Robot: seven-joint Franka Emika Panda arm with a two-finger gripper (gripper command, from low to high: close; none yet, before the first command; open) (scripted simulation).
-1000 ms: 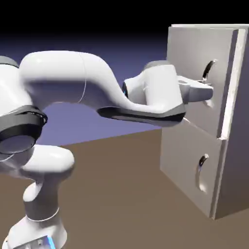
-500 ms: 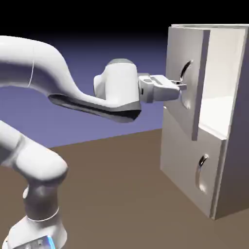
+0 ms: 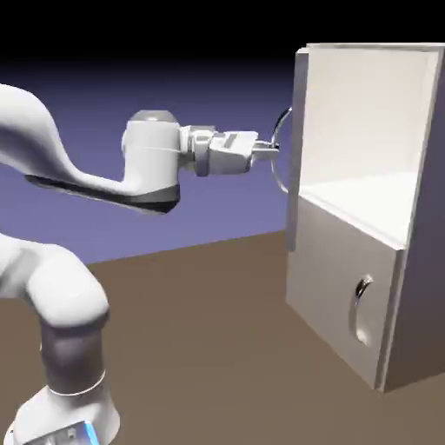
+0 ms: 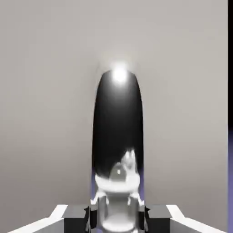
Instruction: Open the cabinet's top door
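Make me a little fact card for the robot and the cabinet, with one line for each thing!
cabinet: pale grey-white and boxy
top door: wide open, seen nearly edge-on
top shelf space: bright inside, nothing seen in it
bottom door: shut
top handle: long, curved and shiny, on the top door
bottom handle: smaller and curved
gripper: fingers closed on the top handle
robot arm: white, reaching to the top handle

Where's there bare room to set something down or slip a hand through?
The upper compartment's floor looks bare between its side walls. Backdrop shows between arm and lower door. It's crowded where the hand grips the handle.
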